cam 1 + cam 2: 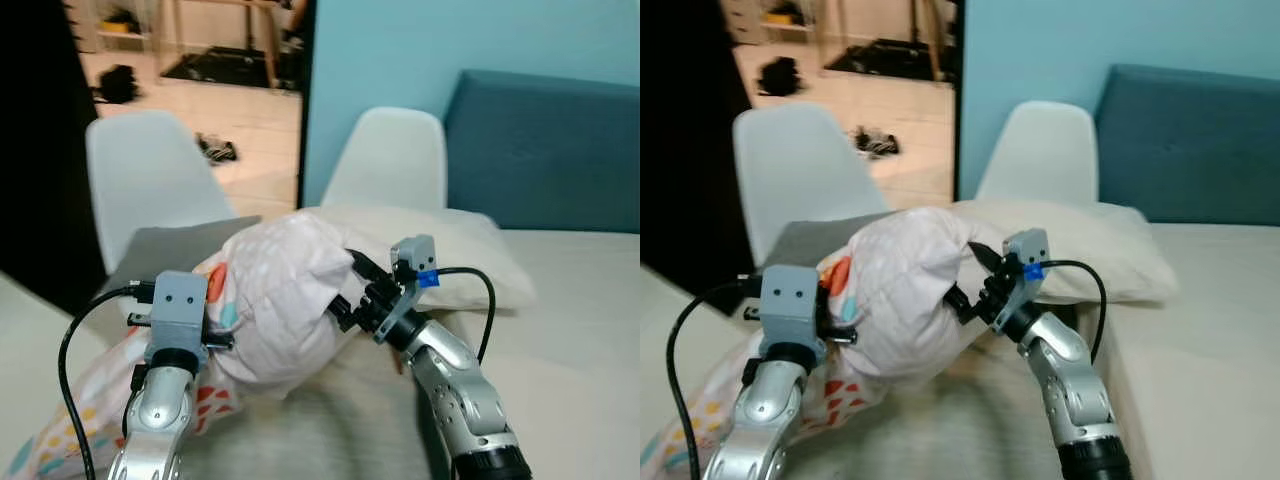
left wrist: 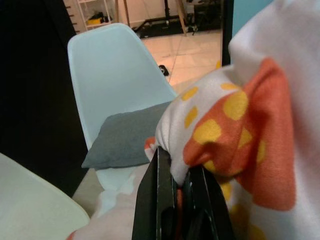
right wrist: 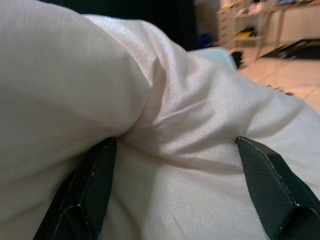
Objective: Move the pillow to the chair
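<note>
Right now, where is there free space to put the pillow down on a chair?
The right white chair, against the blue wall, shows no load on its back; its seat is hidden under the cream pillow. The left white chair already carries a grey cushion. The held pillow sits between the left tool and right tool.

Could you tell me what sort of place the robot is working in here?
Most likely a bedroom in a home: a bed with a blue headboard, two white chairs beside it, a cream pillow lying on the right one, and a doorway onto a tiled room.
</note>
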You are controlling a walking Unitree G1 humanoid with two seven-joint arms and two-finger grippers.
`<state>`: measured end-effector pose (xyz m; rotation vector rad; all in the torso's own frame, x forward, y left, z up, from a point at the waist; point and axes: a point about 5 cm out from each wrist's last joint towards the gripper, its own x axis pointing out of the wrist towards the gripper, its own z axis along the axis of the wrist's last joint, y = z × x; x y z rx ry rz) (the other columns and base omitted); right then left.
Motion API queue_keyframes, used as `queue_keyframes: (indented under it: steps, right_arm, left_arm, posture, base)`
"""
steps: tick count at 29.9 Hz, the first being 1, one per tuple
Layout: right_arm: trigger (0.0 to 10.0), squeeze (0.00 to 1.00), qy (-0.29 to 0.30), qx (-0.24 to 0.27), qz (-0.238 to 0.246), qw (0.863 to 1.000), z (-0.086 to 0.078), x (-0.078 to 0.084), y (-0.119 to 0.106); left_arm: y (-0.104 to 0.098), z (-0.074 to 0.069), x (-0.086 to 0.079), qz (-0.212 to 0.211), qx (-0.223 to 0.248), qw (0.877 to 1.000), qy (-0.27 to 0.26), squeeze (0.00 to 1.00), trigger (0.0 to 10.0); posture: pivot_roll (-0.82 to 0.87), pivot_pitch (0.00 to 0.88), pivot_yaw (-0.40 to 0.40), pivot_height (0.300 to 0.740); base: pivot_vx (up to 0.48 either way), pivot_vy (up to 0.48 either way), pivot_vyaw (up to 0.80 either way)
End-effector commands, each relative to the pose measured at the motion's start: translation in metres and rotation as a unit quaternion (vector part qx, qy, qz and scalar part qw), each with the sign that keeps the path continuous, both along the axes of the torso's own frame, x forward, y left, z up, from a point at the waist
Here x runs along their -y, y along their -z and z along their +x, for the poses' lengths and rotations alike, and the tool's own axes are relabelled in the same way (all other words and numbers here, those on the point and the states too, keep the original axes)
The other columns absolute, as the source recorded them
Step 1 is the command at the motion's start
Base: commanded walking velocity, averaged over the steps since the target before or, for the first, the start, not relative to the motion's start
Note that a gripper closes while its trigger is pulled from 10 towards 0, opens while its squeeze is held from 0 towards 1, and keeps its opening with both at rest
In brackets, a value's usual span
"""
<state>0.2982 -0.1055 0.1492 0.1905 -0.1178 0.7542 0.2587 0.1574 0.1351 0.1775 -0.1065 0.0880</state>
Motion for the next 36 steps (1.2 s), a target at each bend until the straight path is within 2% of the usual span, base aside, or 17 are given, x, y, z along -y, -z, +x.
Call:
queue_keyframes:
  steps: [1, 36]
  right_arm:
    - [10.0, 0.00, -0.011, -0.003, 0.000, 1.000, -0.0007, -0.0026, 0.0010]
    - [10.0, 0.00, -0.006, -0.011, 0.003, 1.000, 0.0002, -0.0022, 0.0011]
  left_arm:
    - [-0.0167, 0.0015, 0.0104, 0.004, 0.044, 0.999, 0.025, 0.00, 10.0]
    - [-0.0186, 0.0011, 0.0137, 0.026, 0.047, 0.998, 0.034, 0.00, 10.0]
  posture:
    - [0.10, 0.000, -0.070, 0.740]
    - [0.10, 0.000, -0.067, 0.740]
  base:
    - [0.000, 0.000, 0.76]
    - [0.000, 0.000, 0.76]
